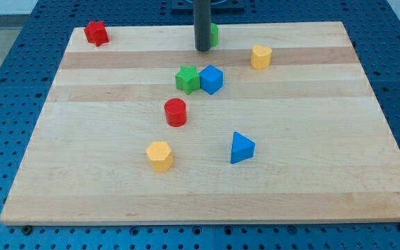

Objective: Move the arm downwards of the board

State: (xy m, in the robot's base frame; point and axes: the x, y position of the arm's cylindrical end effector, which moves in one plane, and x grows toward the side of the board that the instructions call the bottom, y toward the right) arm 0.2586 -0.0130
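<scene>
My tip [203, 49] rests on the wooden board [311, 180] near the view's top, at the middle. A green block [214, 33] sits right behind the rod, mostly hidden by it. A green star block [187, 79] and a blue cube [212, 79] touch each other just below the tip. A red cylinder [176, 112] lies further down. A yellow hexagonal block [160, 155] and a blue triangular block [241, 147] lie in the lower middle. A yellow block [260, 57] is to the tip's right. A red star block [96, 32] is at the top left corner.
The board lies on a blue perforated table [5, 83] that shows on all sides of it.
</scene>
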